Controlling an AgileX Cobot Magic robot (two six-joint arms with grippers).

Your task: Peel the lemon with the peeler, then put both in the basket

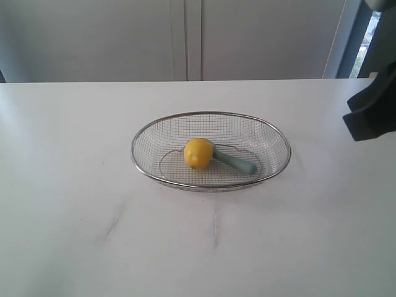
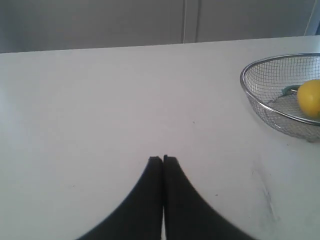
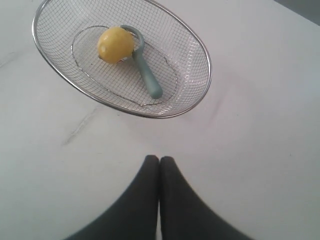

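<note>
Cabinets (image 1: 185, 37) back the table (image 1: 74, 185). One basket (image 1: 210, 113) sits on it, holding one lemon (image 1: 198, 153) touching the head of one peeler (image 1: 235, 162). The left gripper (image 2: 163, 160) and right gripper (image 3: 159, 160), both clenched empty, hang well apart from it.

You have a broad white counter (image 1: 68, 247) filling most of the exterior view, matte, with a few faint grey scuffs (image 1: 114, 223) on its nearer part. Behind it stands a pale grey panelled wall (image 1: 86, 37) with a narrow vertical strip (image 1: 193, 37). At the far right, what may be a window (image 1: 373, 37) lets in daylight.
</note>
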